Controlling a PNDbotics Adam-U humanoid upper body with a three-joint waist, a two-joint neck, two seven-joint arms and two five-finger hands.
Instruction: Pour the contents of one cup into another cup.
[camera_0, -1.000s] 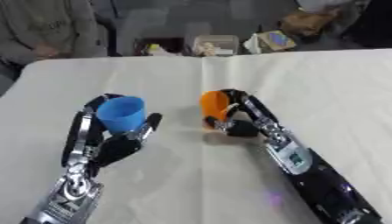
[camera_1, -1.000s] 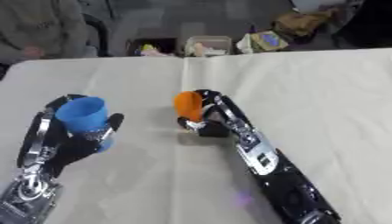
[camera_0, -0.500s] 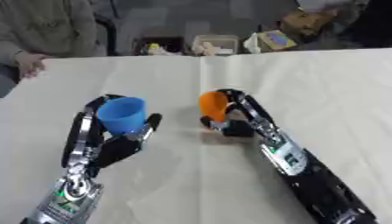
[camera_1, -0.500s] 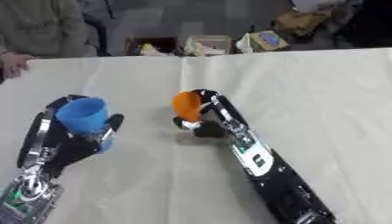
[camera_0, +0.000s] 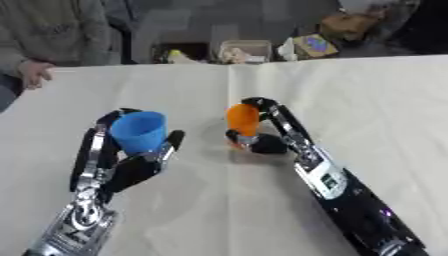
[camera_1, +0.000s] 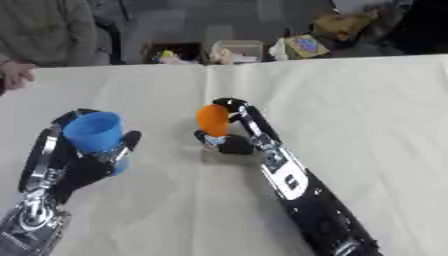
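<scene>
Hands round cups, apart

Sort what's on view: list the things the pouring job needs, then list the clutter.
Job:
blue cup, held by the left robot hand
orange cup, held by the right robot hand

Clutter:
white container beyond the far table edge
colourful box beside it

Both arms are black with silver joints, the right forearm bearing a pale rectangular label.
</scene>
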